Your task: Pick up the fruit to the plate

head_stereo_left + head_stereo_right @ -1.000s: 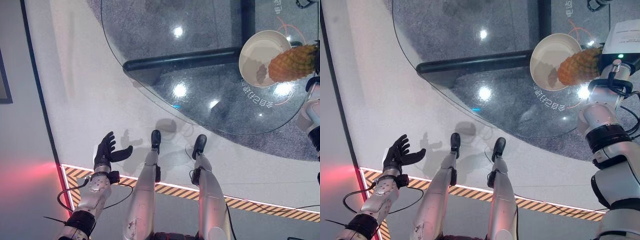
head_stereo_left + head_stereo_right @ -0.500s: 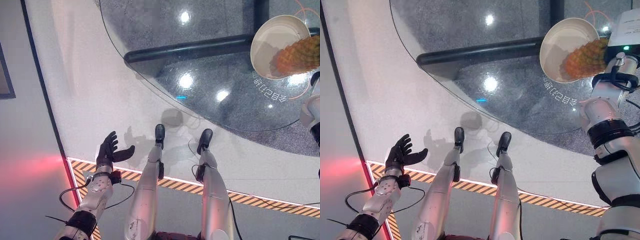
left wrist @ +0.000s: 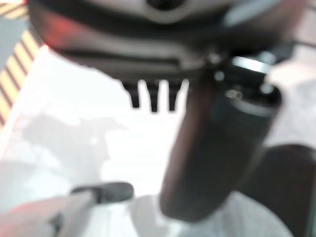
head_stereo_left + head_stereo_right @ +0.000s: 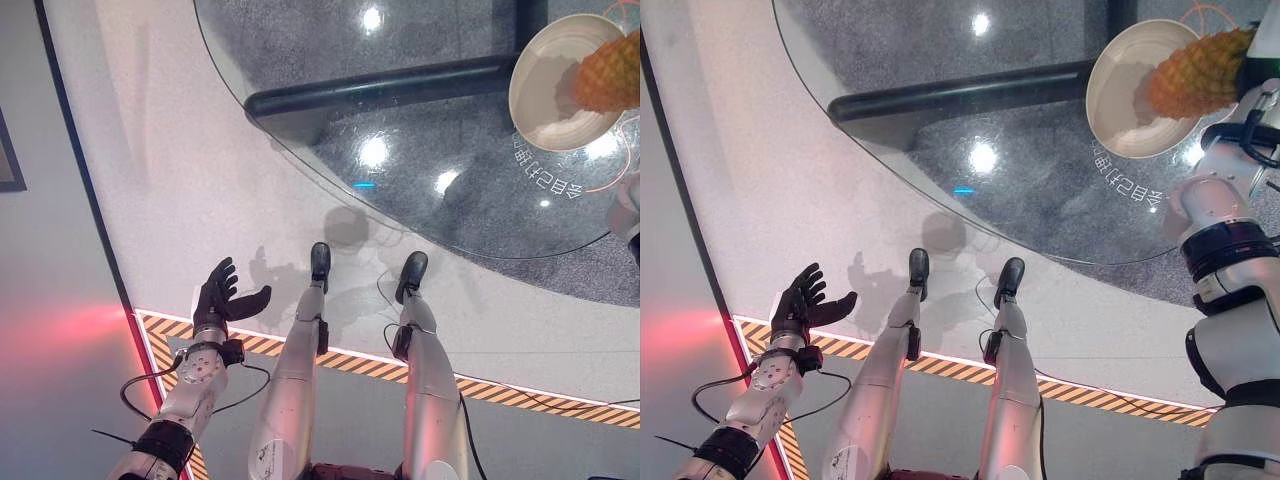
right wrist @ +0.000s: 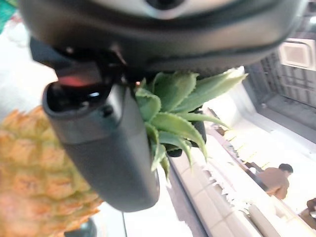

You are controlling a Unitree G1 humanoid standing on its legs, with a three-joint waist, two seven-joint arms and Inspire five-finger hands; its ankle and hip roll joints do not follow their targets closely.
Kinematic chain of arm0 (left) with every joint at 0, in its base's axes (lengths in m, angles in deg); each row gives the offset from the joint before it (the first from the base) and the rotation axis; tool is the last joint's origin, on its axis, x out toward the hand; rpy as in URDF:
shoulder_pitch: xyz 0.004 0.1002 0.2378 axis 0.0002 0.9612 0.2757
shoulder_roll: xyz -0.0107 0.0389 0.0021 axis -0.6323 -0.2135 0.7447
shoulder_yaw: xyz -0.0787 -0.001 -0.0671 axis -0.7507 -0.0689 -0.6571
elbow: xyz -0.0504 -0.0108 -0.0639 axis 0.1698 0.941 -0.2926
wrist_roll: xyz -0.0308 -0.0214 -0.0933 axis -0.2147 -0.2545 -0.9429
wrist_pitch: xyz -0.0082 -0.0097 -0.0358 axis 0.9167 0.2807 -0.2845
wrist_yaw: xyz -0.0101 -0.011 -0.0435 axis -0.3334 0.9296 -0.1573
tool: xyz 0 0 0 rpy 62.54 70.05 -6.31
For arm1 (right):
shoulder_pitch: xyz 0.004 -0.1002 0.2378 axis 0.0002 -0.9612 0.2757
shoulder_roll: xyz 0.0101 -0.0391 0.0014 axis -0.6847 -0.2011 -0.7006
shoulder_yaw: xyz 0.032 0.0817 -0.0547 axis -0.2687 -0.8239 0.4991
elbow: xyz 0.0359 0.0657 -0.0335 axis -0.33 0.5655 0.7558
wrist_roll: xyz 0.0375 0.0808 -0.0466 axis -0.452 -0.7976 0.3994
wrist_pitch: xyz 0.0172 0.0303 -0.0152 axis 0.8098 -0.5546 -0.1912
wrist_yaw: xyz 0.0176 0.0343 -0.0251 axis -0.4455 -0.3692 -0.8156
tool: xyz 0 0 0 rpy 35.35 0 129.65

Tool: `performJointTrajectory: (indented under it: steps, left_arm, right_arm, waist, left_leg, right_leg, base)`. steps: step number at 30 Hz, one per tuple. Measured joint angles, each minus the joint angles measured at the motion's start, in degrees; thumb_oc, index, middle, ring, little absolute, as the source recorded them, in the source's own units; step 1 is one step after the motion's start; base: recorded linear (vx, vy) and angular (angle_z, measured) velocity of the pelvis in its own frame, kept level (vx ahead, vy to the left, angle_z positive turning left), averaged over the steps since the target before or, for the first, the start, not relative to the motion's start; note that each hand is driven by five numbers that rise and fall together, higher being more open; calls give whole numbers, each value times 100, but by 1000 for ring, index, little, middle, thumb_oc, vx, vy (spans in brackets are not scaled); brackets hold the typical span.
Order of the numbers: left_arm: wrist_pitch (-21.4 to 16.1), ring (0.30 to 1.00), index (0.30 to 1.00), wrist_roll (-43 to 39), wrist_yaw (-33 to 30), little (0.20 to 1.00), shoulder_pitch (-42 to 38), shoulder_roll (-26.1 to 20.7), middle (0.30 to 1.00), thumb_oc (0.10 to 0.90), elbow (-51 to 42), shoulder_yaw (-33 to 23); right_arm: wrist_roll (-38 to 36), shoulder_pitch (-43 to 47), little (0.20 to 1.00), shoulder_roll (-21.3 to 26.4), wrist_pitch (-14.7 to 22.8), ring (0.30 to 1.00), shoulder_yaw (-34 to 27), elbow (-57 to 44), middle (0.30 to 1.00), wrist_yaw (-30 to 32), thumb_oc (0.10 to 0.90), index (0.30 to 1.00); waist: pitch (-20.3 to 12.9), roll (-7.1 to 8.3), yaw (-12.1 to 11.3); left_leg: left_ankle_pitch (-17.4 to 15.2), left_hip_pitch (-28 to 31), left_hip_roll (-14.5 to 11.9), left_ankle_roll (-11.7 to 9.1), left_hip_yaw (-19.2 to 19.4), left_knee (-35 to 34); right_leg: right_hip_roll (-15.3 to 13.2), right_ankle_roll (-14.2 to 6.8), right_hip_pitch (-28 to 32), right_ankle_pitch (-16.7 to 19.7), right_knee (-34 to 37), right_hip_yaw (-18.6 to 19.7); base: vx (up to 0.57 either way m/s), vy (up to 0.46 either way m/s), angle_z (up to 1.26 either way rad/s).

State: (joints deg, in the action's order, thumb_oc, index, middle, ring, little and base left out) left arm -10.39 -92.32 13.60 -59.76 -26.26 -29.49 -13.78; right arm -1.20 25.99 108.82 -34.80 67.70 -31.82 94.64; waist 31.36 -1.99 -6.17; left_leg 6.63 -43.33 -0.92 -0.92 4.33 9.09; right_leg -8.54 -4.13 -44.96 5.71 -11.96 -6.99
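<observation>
While the right robot hand (image 5: pixel 106 148) clasps its leafy crown, the pineapple (image 4: pixel 1196 72) hangs over the plate (image 4: pixel 1120 95).

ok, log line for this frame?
right hand: shut on orange-yellow pineapple, by its green leafy crown | pineapple: over round cream plate on glass table | left hand: open, idle at side

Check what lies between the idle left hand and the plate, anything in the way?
Nothing in the way: from the left hand to the plate, the left eye view shows pale floor, then bare glass table.
</observation>
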Motion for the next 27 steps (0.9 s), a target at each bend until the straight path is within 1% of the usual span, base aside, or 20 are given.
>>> performJointTrajectory:
  steps: [3,7,12,14,16,23,27]
  left_arm:
    - [-6,900,900,-45,0,900,1,-13,900,800,7,5]
    - [-17,900,900,-49,0,900,0,-19,900,800,1,107]
    - [-31,900,900,-62,-1,900,3,-18,900,800,-14,190]
    - [-44,900,900,-72,-2,900,3,-17,900,800,-45,192]
    - [-70,900,900,-88,-2,900,3,-17,900,800,-49,187]
    - [-143,900,900,-117,-2,900,3,-21,900,800,-43,189]
    - [-196,900,900,-168,-2,900,2,-21,900,800,-42,191]
  right_arm:
    - [-258,75,200,0,-9,300,0,14,300,361,100,300]
    - [-400,117,200,0,-47,300,1,7,300,563,100,300]
    - [-284,140,200,9,-119,300,16,12,300,471,100,300]
    - [-37,140,200,12,-119,300,66,23,300,263,100,300]
    - [108,139,200,11,-140,300,264,81,300,90,100,300]
    - [266,161,200,18,-181,300,269,237,300,41,100,300]
    - [255,161,200,20,-235,300,186,237,300,179,100,300]
  waist:
    - [-4,-28,-4]
    - [-6,-84,-11]
    - [-12,-112,-6]
    - [-11,-114,-12]
    - [-11,-115,-18]
    - [-13,-118,-32]
    - [-14,-120,-22]
  left_leg:
    - [7,-6,16,10,-1,3]
    - [14,-18,31,20,-8,4]
    - [24,-135,43,29,-14,8]
    - [27,-231,46,31,-14,18]
    - [27,-271,46,31,-26,20]
    - [44,-319,69,38,-50,20]
    - [58,-408,83,42,-62,32]
  right_leg:
    - [-15,-6,-21,-5,-33,8]
    - [-33,-13,-38,-9,-53,6]
    - [-46,-18,-158,-13,-71,1]
    - [-49,-18,-249,-13,-80,1]
    - [-51,-19,-281,-14,-79,-12]
    - [-77,-28,-322,-20,-97,-41]
    - [-92,-28,-411,-20,-124,-45]
  base:
    - [0,0,0]
    - [0,0,0]
    - [0,0,0]
    - [0,0,0]
    - [0,0,0]
    - [0,0,0]
    - [0,0,0]
